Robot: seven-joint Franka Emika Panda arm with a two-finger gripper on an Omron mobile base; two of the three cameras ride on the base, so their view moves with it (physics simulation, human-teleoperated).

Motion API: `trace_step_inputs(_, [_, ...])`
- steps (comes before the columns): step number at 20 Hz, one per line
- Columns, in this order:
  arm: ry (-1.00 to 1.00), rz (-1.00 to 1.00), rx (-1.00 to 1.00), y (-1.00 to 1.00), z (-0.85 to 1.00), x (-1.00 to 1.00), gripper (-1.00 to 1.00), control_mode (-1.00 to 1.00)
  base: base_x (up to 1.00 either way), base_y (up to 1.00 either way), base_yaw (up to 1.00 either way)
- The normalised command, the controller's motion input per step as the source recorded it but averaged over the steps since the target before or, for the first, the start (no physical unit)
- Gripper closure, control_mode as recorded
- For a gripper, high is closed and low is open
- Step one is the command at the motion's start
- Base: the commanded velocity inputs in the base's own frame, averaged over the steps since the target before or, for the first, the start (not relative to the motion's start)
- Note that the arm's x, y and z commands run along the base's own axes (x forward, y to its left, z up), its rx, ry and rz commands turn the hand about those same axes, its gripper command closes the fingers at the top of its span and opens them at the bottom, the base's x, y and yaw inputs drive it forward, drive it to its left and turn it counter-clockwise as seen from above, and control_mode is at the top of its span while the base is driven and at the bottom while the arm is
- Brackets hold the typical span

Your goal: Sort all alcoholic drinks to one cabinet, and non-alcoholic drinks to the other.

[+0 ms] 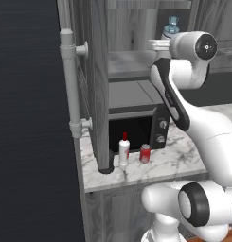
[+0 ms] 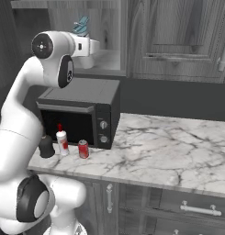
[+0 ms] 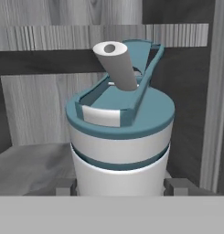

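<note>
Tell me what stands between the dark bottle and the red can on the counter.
The white bottle with red cap stands between the dark bottle and red can, seen in the right base view.

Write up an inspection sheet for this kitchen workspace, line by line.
Surface: marble counter, mostly bare to the right.
Job's things: white red-capped bottle, red can and dark bottle stand before the microwave; blue-capped bottle held in the gripper at the open cabinet.
Clutter: nothing seen.
Gripper: gripper, fingers holding the blue-capped bottle's base.
Cables: nothing seen.
Surroundings: closed upper cabinet, drawers below.
</note>
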Motion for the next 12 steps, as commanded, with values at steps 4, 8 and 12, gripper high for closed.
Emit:
trace_step_inputs(4, [0.0,0.0,0.01,0.0,-0.09,0.23,1.0,-1.0,0.0,0.0,0.0])
trace_step_inputs(8, [0.0,0.0,0.01,0.0,-0.07,0.24,1.0,-1.0,0.0,0.0,0.0])
trace_step_inputs(12, [0.0,0.0,0.01,0.0,-0.07,0.24,1.0,-1.0,0.0,0.0,0.0])
